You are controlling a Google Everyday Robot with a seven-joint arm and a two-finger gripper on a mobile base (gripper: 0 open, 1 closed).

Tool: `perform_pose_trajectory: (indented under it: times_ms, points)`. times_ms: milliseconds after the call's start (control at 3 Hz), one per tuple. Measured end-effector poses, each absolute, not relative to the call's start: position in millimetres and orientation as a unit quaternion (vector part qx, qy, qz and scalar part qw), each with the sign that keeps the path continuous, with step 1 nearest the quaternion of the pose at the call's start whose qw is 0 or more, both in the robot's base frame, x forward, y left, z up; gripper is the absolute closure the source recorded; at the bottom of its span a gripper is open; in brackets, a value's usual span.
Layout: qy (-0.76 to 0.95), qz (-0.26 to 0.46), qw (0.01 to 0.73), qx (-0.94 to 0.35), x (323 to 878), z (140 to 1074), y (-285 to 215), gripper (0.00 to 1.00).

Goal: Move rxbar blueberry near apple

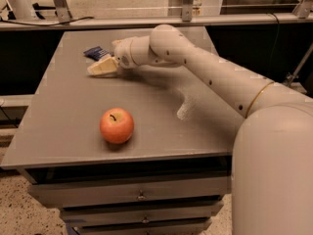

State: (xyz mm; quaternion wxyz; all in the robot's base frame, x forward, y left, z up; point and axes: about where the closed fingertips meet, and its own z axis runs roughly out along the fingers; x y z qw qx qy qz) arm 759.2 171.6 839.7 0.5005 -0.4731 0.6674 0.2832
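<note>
Near the front edge of the grey table (58, 126), the apple (117, 125), stem up. Farther back and left, the gripper (102, 66), low over the tabletop; mostly open; closing or not, impossible to tell. Just behind it, the rxbar blueberry (96, 52), flat, well apart from the apple.

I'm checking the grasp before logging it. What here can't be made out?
- Camera view: the gripper, low at the far left of the table, covers the near edge of the rxbar blueberry; contact cannot be told.
- Wrapper print: too small.
- Drawers: the lowest is cut off by the bottom edge.
</note>
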Motion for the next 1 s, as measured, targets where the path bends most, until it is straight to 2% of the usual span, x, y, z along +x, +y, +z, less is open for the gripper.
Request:
perform_pose_trajectory:
  times_ms: [1000]
  points:
    - [0.677,0.290,0.495,-0.461,759.9,831.2,171.0,0.88]
